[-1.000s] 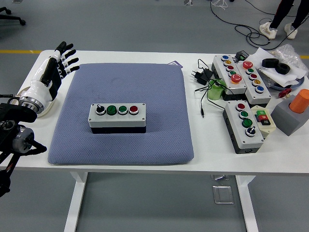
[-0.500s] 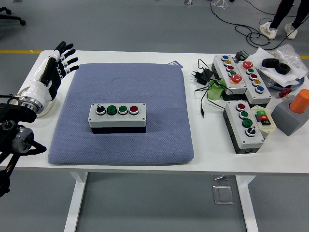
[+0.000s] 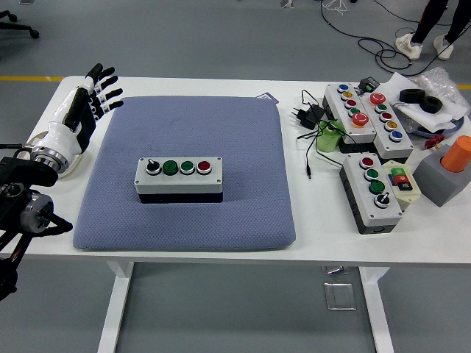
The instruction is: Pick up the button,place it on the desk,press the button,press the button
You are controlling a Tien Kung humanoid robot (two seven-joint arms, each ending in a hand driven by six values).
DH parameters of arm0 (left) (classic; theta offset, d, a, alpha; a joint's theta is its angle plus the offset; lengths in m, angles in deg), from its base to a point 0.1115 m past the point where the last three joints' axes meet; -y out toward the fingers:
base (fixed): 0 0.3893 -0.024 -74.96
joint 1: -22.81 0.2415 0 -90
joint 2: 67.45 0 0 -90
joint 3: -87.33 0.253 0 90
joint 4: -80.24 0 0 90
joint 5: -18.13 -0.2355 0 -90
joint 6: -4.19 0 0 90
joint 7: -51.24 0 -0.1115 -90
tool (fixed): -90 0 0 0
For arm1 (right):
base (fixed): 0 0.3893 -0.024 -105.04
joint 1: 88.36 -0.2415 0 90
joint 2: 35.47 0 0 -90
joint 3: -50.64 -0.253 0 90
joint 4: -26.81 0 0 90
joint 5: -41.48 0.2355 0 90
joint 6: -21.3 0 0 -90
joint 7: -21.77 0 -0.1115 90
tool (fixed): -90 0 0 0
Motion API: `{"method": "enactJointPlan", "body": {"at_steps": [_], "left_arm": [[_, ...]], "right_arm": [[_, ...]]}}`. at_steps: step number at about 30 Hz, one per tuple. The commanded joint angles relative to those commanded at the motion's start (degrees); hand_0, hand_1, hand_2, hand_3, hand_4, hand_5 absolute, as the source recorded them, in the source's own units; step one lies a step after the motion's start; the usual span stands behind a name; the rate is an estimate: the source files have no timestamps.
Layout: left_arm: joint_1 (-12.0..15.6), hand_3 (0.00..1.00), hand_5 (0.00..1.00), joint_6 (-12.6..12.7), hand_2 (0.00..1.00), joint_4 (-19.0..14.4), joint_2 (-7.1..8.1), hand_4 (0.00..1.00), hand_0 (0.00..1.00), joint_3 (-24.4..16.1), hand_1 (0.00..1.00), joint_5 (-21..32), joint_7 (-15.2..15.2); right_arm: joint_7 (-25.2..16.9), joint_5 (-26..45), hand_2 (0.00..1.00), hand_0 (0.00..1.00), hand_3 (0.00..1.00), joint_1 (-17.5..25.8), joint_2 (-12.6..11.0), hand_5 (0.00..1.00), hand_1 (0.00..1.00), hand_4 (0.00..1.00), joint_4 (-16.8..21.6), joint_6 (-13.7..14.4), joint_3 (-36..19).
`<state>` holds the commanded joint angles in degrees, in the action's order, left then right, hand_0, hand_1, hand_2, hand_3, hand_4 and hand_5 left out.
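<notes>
The robot's white-and-black left hand [image 3: 82, 110] hovers at the table's left edge with its fingers spread wide, holding nothing; the right hand is not in view. To the right of that hand and nearer the camera, well apart from it, the grey rectangular four-button control box [image 3: 178, 179] sits flat in the middle of the blue-grey quilted fabric pad [image 3: 243, 147], with a black knob, two green buttons and a red one on top. Far to the hand's right, across the white table [image 3: 309, 213], lie more grey button boxes [image 3: 372, 190] among black cables [image 3: 309, 118].

The box appears already set down, so pressing seems next. From this angle the buttons sit close together; a wide hand could strike two at once, or push the box sliding across the soft pad.

Against the earlier frames, the hand has shifted only slightly; the box has not moved.
</notes>
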<state>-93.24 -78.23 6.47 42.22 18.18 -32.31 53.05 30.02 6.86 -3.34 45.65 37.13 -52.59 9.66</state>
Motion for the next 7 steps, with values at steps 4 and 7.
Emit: {"method": "enactJointPlan", "body": {"at_steps": [4, 7], "left_arm": [[0.1, 0.918, 0.998, 0.14, 0.952, -0.11, 0.17, 0.672, 0.799, 0.09, 0.889, -0.19, 0.21], [0.3, 0.918, 0.998, 0.26, 0.952, -0.14, 0.3, 0.672, 0.799, 0.2, 0.889, -0.13, 0.27]], "right_arm": [[0.06, -0.27, 0.549, 0.629, 0.581, -0.06, -0.01, 0.024, 0.492, 0.272, 0.0, -0.02, -0.19], [0.09, -0.32, 0.549, 0.629, 0.581, -0.05, -0.01, 0.024, 0.492, 0.272, 0.0, 0.0, -0.29]]}}
